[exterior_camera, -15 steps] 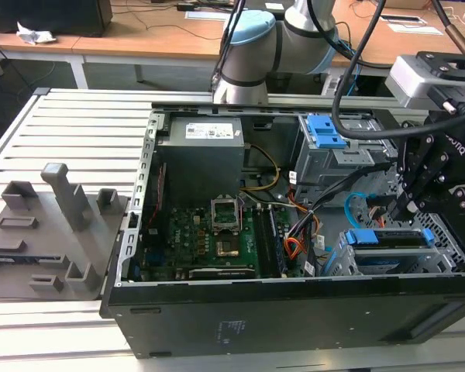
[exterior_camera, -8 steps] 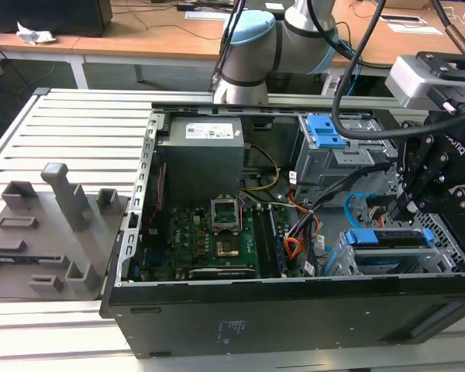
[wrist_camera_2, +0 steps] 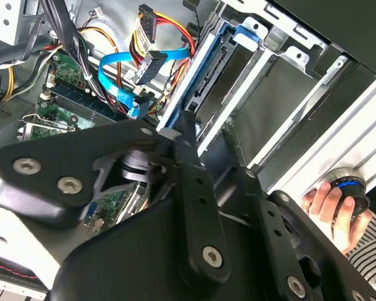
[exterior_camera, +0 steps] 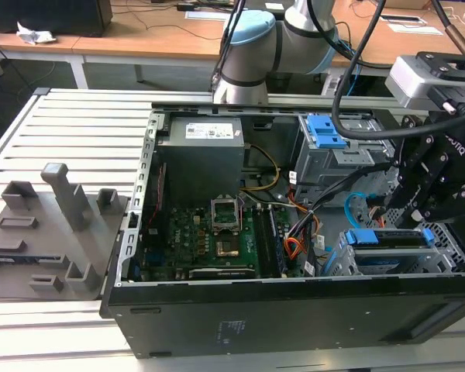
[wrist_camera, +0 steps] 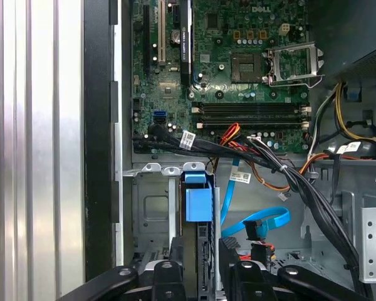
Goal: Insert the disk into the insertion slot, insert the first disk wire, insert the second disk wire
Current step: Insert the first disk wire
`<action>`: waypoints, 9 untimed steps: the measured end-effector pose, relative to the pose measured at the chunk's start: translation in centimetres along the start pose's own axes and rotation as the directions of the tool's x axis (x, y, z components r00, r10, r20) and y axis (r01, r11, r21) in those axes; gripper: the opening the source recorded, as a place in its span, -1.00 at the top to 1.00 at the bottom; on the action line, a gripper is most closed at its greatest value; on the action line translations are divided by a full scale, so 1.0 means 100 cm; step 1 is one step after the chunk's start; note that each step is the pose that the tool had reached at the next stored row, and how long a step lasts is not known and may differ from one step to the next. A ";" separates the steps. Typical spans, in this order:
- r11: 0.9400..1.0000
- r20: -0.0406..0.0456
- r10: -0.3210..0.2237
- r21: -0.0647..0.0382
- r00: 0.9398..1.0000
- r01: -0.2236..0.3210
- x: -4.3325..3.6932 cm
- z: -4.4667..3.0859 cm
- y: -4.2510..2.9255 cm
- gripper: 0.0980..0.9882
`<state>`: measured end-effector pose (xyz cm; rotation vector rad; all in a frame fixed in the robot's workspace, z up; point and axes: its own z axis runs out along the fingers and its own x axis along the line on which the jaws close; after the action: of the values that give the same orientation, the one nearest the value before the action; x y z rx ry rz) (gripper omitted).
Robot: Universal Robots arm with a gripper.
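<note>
The disk point(exterior_camera: 389, 236), silver in a bright blue bracket, stands on edge inside the insertion slot point(exterior_camera: 349, 260) at the case's near corner on the exterior view's right. My gripper point(exterior_camera: 409, 221) sits directly over it, opening at the disk's upper edge, with a finger on each side of the blue bracket point(wrist_camera: 198, 202). The first disk wire point(wrist_camera_2: 151, 66), orange, red and black with a flat black plug, hangs loose beside the bay. Next to it the second disk wire point(wrist_camera_2: 120, 80), a light blue cable point(wrist_camera: 258, 223), curls free.
The open case holds a motherboard point(exterior_camera: 209, 232), a grey power supply point(exterior_camera: 201, 155) and a taller cage with blue tabs point(exterior_camera: 325, 132). Black cable bundles point(wrist_camera: 301, 182) cross near the bay. A grey fixture point(exterior_camera: 54, 217) lies at the exterior view's left. A hand point(wrist_camera_2: 329, 202) holds a knob outside the case.
</note>
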<state>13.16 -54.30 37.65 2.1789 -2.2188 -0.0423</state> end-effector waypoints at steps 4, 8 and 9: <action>1.000 0.000 0.000 0.000 1.000 0.000 0.0000 0.0000 -0.0001 0.41; 1.000 0.000 0.000 0.000 1.000 0.000 -0.0062 -0.0003 -0.0070 0.41; 1.000 0.000 0.000 0.000 1.000 0.000 -0.0100 -0.0003 -0.0080 0.41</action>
<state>13.98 -53.32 37.65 2.1790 -2.2188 -0.0422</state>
